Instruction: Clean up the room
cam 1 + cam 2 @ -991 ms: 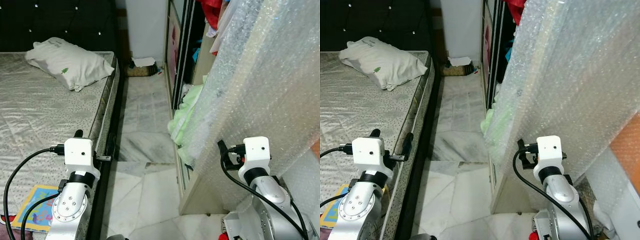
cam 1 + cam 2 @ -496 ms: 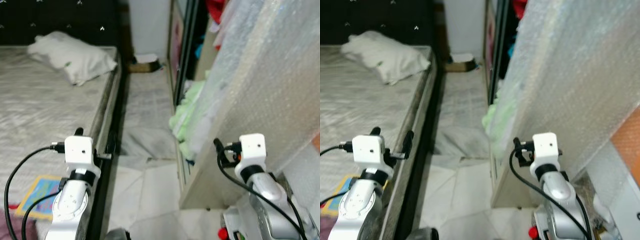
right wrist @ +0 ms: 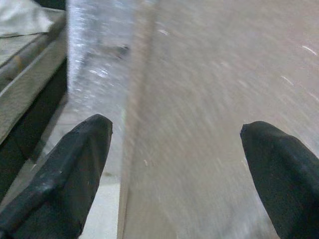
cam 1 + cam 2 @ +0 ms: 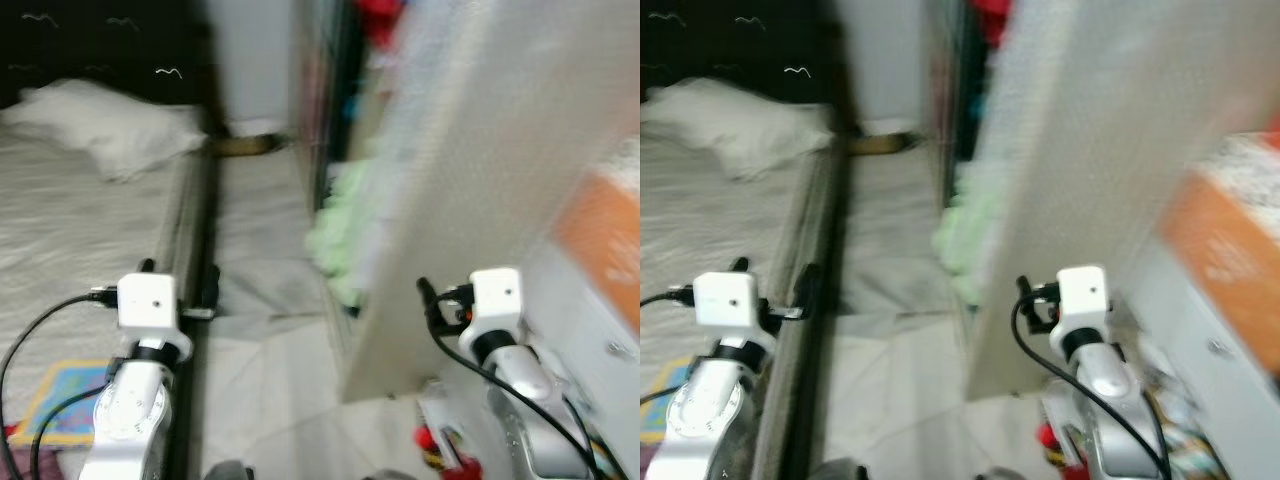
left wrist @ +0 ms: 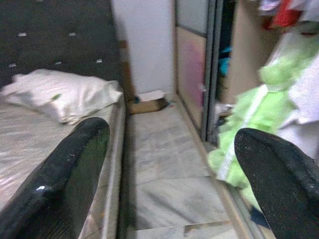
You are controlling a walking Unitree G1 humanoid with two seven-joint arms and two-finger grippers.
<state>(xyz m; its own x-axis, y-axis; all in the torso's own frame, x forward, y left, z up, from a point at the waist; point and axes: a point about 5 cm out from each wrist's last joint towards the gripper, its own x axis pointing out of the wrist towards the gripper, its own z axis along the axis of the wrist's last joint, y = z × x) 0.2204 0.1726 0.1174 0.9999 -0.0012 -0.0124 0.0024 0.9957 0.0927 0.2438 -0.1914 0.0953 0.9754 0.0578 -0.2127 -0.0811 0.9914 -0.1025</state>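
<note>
A heap of light green clothes [image 4: 335, 235] spills out of the open wardrobe [image 5: 214, 59] onto the marble floor. The same green clothes [image 5: 249, 129] lie ahead of my left gripper [image 5: 169, 132], which is open with nothing between its fingers. It is held up beside the bed's edge [image 4: 185, 230]. My right gripper [image 3: 174, 127] is also open and empty. It points at a tall bubble-wrapped panel [image 4: 470, 150] that leans against the wardrobe, close in front of it. The eye views are blurred.
A bed [image 4: 60, 230] with a white pillow [image 4: 100, 135] is on the left, with a colourful flat thing [image 4: 60, 400] near its foot. A narrow floor aisle [image 4: 250, 260] runs to a cardboard box [image 5: 147, 102]. Small red items [image 4: 440, 445] and an orange box [image 4: 600, 240] are at the right.
The camera has swung to the right and the picture has blurred, bringing the orange box into view. Both arms keep the same raised pose, grippers still open.
</note>
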